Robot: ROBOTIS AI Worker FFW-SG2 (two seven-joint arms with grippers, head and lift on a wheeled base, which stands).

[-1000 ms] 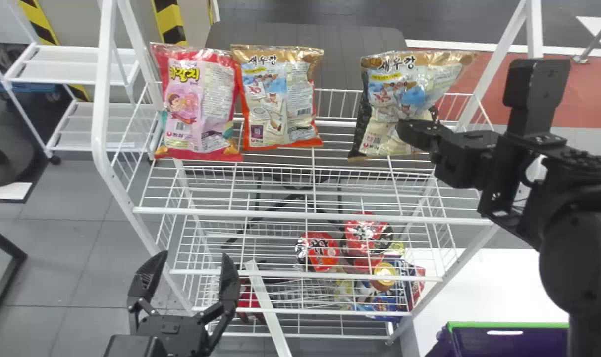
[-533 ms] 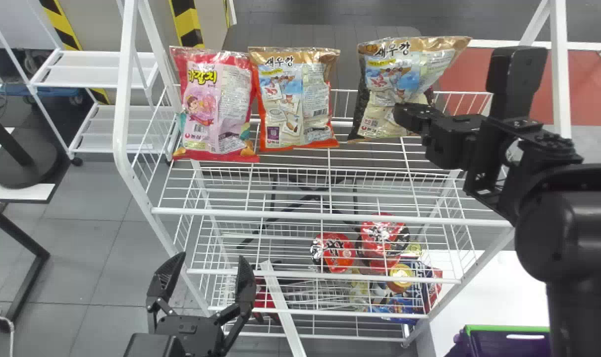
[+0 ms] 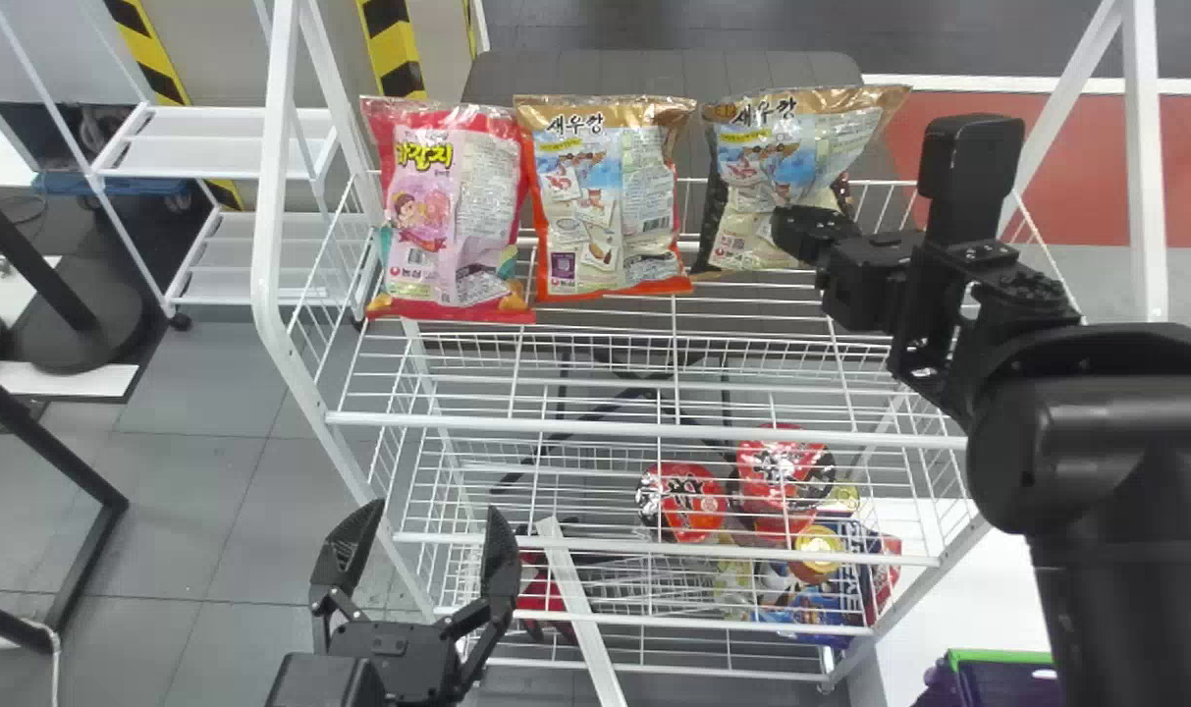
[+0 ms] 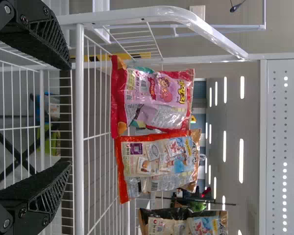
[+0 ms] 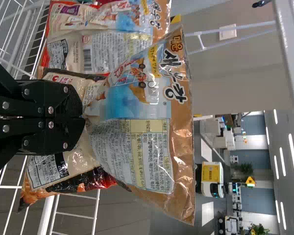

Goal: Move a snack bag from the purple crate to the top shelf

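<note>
Step in hand: placing. You have the snack bag (image 5: 142, 112) over the back right part of the top shelf (image 3: 654, 430).
Near to far: your left gripper (image 3: 434, 511) is parked before the front edge, toward the left corner, fingers wide apart and nothing between them. Your right gripper (image 5: 82, 119) is clamped tight, pinching the bag at mid-height. Bag is upright, leaning a little; gold-brown top seal, blue picture panel, black sides, film glossy and gathered into creases at the pinch, top flaring out. Just beside it, the orange-edged bag (image 3: 605, 196), then the pink bag (image 3: 453, 206) by the left edge. Base contact with the wires: cannot tell. Next, judged: you settle the base on the wires, then ease the fingers open; sudden release may tip it.
</note>
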